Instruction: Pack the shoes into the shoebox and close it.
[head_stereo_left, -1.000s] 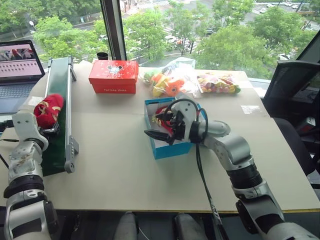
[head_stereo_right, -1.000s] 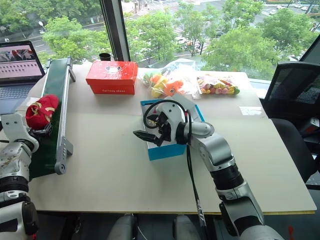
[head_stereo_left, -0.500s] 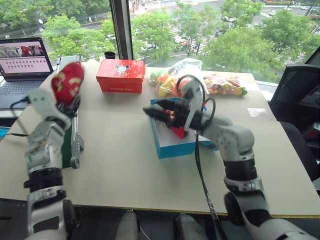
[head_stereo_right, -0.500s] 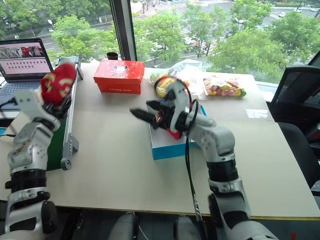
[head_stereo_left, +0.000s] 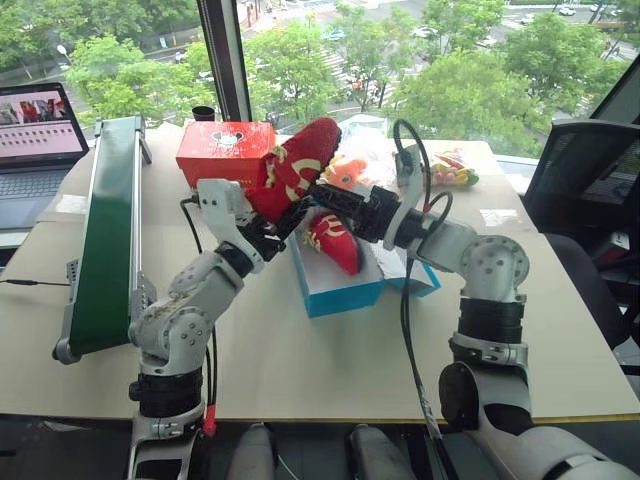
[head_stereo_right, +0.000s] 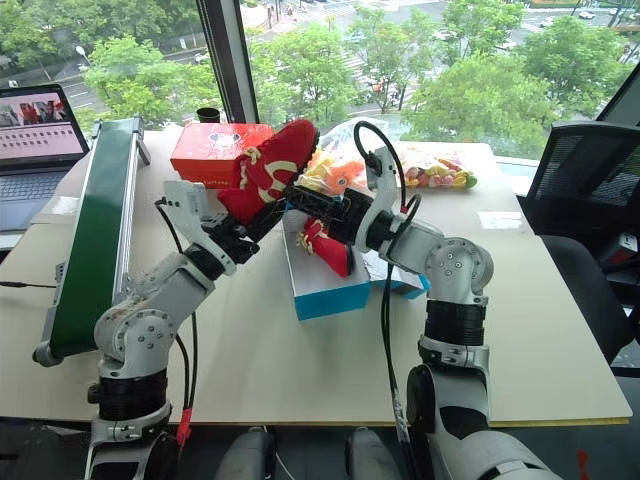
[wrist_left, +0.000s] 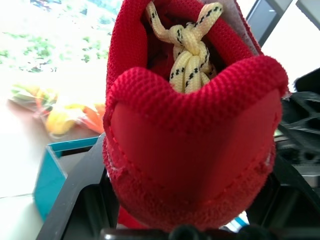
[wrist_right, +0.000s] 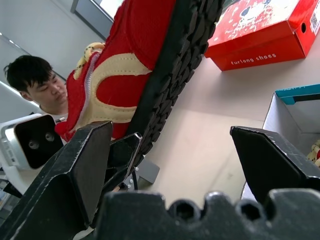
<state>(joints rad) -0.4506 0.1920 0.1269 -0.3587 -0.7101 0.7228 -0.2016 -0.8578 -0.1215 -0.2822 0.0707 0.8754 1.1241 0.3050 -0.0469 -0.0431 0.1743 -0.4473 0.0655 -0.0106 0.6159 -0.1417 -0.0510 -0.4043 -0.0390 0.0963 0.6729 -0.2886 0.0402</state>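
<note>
A window of treetops backs the pale surface (head_stereo_left: 250, 340). At frame centre, the left tool (head_stereo_left: 268, 235) clamps the heel of a red mesh shoe (head_stereo_left: 295, 165), tilted up over the bright blue cardboard shoebox (head_stereo_left: 340, 292), probably for insertion beside the second red shoe (head_stereo_left: 335, 240) inside. The right tool (head_stereo_left: 325, 200) stands close by, empty. The left wrist view reveals yellow laces (wrist_left: 192, 60); the right wrist view, the black sole (wrist_right: 175, 75).

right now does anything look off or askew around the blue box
Yes. One red shoe sits in the blue shoebox tilted, though below the rim. The other shoe is held up in the air by the left gripper, not yet in. The right gripper is open beside it.
</note>
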